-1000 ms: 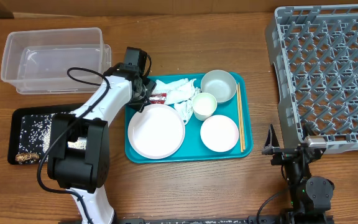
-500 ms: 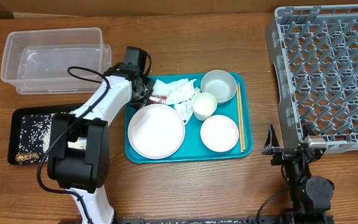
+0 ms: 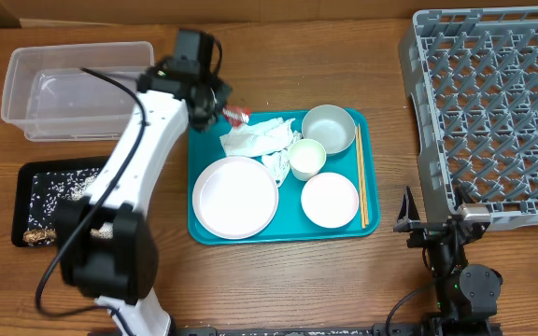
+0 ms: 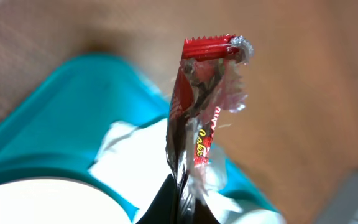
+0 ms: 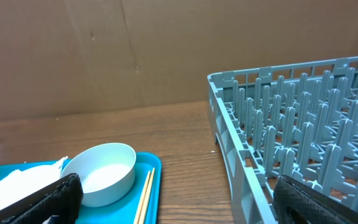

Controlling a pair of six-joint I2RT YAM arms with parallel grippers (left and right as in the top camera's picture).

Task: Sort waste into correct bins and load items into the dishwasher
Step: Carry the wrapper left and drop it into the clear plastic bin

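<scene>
My left gripper [image 3: 220,108] is shut on the red-and-white snack wrapper [image 3: 239,115], held in the air over the teal tray's far left corner. In the left wrist view the wrapper [image 4: 202,106] hangs pinched between my closed fingertips [image 4: 180,208]. Crumpled white napkins [image 3: 260,140] lie on the teal tray [image 3: 288,231] beside two plates [image 3: 234,196] [image 3: 330,200], a bowl [image 3: 328,128], a cup [image 3: 307,159] and chopsticks [image 3: 361,177]. My right gripper [image 5: 179,202] stands open and empty near the table's front edge, by the grey dish rack [image 3: 493,112].
A clear plastic tub [image 3: 77,89] sits at the far left. In front of it a black tray [image 3: 26,177] holds rice-like scraps [image 3: 54,196]. The dish rack fills the right side; its near wall [image 5: 247,168] stands close to my right gripper.
My left gripper closed on the snack wrapper beside the napkins and lifted it up and back, off the tray toward the far left. The right arm has not moved.
</scene>
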